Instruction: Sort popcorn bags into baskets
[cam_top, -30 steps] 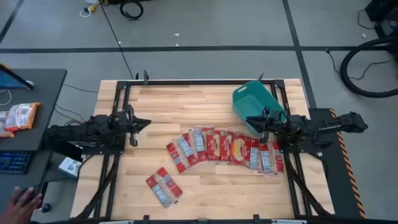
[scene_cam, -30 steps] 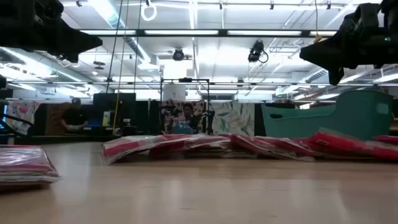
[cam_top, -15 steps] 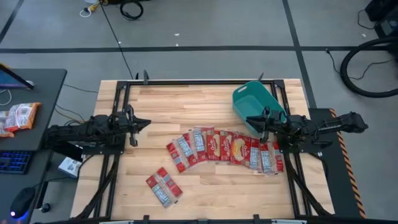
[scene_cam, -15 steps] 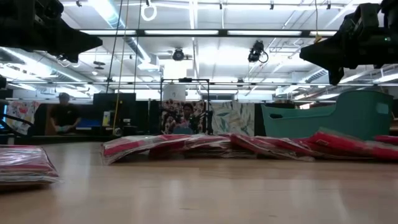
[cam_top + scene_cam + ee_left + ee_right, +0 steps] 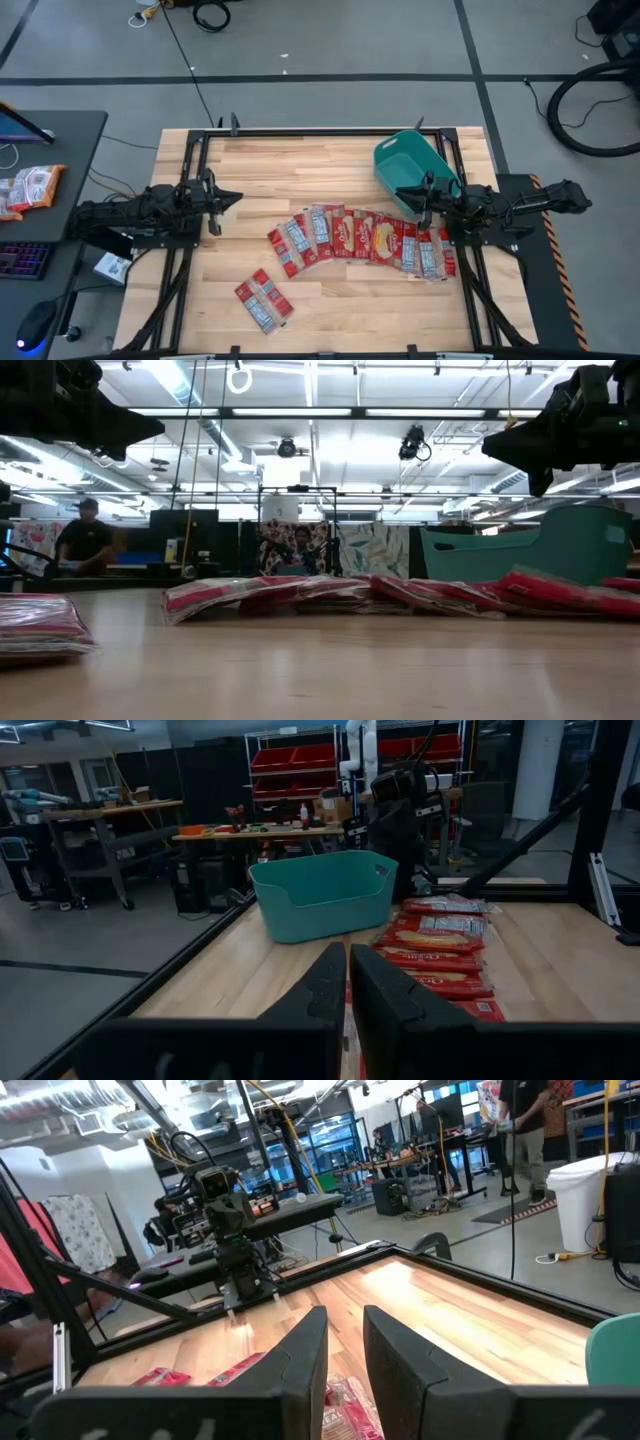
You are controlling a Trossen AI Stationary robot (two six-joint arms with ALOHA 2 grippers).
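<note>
Several red popcorn bags lie in an overlapping fanned row [image 5: 360,240] across the table's middle and right, also seen low [image 5: 300,595] and from the left wrist [image 5: 440,935]. One more bag lies apart near the near edge. The teal basket [image 5: 413,170] stands at the far right, skewed to the table's edges. My left gripper [image 5: 232,198] hovers shut over the table's left side, pointing right. My right gripper [image 5: 403,194] hovers just near of the basket, above the row's right end, pointing left, its fingers a narrow gap apart [image 5: 345,1345].
A side desk left of the table holds paler orange-and-white packets [image 5: 30,187] and a keyboard. Black frame rails [image 5: 195,160] run along the table's left and right sides. Bare wood [image 5: 290,165] shows on the far left part. A person [image 5: 85,545] stands in the room behind.
</note>
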